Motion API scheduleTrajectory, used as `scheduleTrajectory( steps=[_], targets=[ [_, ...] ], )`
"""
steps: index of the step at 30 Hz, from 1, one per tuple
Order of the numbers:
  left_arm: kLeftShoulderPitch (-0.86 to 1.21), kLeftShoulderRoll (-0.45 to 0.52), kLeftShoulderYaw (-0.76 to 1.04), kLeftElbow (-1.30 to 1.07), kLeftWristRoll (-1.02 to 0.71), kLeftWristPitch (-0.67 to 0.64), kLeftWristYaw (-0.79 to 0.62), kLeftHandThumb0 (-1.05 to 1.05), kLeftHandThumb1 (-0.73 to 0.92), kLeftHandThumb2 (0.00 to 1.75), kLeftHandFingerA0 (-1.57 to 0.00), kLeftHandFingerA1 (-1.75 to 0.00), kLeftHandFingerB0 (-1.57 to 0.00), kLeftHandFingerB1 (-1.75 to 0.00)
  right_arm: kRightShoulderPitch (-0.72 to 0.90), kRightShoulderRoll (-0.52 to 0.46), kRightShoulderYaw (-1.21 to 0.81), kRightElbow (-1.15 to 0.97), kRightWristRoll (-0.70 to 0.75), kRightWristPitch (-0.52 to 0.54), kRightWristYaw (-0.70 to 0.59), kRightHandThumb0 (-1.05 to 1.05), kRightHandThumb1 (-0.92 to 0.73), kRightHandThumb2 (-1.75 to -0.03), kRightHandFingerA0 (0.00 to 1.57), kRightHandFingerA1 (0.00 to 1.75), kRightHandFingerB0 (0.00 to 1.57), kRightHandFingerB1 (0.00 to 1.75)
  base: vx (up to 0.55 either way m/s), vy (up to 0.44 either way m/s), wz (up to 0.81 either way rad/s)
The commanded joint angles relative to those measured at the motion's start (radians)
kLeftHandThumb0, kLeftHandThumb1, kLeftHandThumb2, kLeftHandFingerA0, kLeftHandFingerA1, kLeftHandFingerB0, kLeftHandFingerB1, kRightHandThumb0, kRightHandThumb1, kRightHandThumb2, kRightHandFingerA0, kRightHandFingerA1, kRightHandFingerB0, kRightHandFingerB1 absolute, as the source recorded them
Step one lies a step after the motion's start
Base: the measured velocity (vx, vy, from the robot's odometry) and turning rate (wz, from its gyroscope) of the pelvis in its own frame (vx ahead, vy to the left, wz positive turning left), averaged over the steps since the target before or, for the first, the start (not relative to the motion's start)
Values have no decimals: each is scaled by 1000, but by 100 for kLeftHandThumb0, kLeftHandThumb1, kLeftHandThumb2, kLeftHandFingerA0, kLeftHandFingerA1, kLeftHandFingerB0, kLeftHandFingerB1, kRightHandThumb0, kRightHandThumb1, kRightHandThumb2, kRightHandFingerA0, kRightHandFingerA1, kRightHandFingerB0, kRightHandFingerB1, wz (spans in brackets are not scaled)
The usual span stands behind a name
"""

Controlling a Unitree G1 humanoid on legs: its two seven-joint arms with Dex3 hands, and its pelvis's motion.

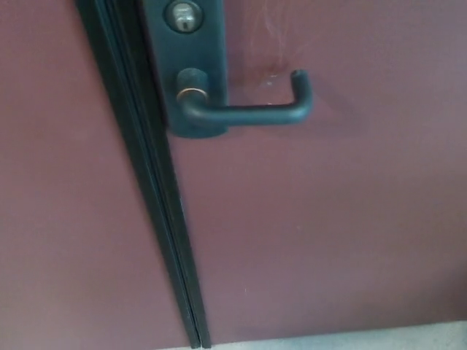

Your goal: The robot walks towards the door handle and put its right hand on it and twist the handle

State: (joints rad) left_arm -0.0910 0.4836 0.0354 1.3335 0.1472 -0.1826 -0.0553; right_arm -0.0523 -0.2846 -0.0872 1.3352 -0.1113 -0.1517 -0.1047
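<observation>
Dark lever door handle (248, 113), bar level with an upturned end, on a dark plate (191, 65) below a keyhole (182, 16), upper centre of a maroon door (321, 219). No writing is legible. Neither hand appears, so the fingers' state cannot be told.

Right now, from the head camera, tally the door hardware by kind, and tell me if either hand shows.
Lever handle: 1
Backplate: 1
Keyhole cylinder: 1
Dark seam strip between the door panels: 1
Total: 4
Robot hands in view: 0
</observation>
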Motion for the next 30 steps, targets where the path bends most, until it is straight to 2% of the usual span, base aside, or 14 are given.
scheduleTrajectory(
  steps=[1,6,14,16,20,21,22,24,25,26,27,28,30],
  targets=[
    [3,7,4,1,5,3,-7,-33,58,58,-59,-44,-48,-39,1,7,6,-1,-8,12,8,-42,-50,-77,59,59,26,44,60,232,31],
    [2,13,-1,-2,8,-4,-9,-33,58,58,-59,-44,-48,-39,3,8,5,-7,-2,11,18,-41,-50,-77,58,59,26,44,51,173,-2],
    [1,15,4,3,7,0,-9,-32,58,57,-59,-44,-49,-40,1,15,3,1,-1,20,26,-43,-50,-77,56,58,27,45,0,0,0],
    [3,14,3,3,8,1,-6,-32,58,57,-60,-44,-50,-40,4,17,0,1,3,21,32,-42,-49,-78,62,63,25,44,0,0,0],
    [5,16,-6,3,17,2,-3,-33,58,57,-61,-45,-50,-40,3,16,3,2,-1,23,36,-42,-50,-78,62,63,24,44,0,0,0],
    [6,16,-6,3,16,1,-4,-32,58,57,-62,-45,-50,-40,3,16,3,2,-1,23,36,-36,-65,-63,68,57,32,35,0,0,0],
    [6,16,-8,3,16,1,-3,-40,48,76,-56,-55,-46,-51,2,17,1,2,1,25,38,-35,-65,-60,70,61,30,33,0,0,0],
    [-2,16,-14,2,21,3,2,-40,48,76,-56,-55,-46,-51,-4,17,-3,2,3,26,40,-35,-64,-59,70,59,30,33,0,0,0],
    [-3,15,-15,2,20,4,4,-40,48,76,-57,-55,-46,-51,-3,17,-1,1,2,25,40,-35,-65,-60,70,61,29,33,0,0,0],
    [-3,14,-16,3,19,4,4,-33,58,57,-63,-45,-51,-40,-2,16,-1,0,2,25,40,-35,-65,-60,70,61,29,33,0,0,0],
    [-3,14,-16,3,18,4,4,-33,58,57,-63,-45,-51,-40,0,16,-2,0,2,24,39,-35,-65,-60,70,61,29,33,0,0,0],
    [-2,16,-17,3,18,2,2,-33,58,57,-65,-46,-51,-40,2,14,-1,1,1,22,39,-43,-51,-78,62,61,25,44,0,0,0],
    [-1,17,-16,2,16,1,-4,-33,59,57,-65,-46,-51,-40,7,7,-10,-1,9,15,42,-44,-51,-78,59,59,27,45,0,0,0]
  ],
)
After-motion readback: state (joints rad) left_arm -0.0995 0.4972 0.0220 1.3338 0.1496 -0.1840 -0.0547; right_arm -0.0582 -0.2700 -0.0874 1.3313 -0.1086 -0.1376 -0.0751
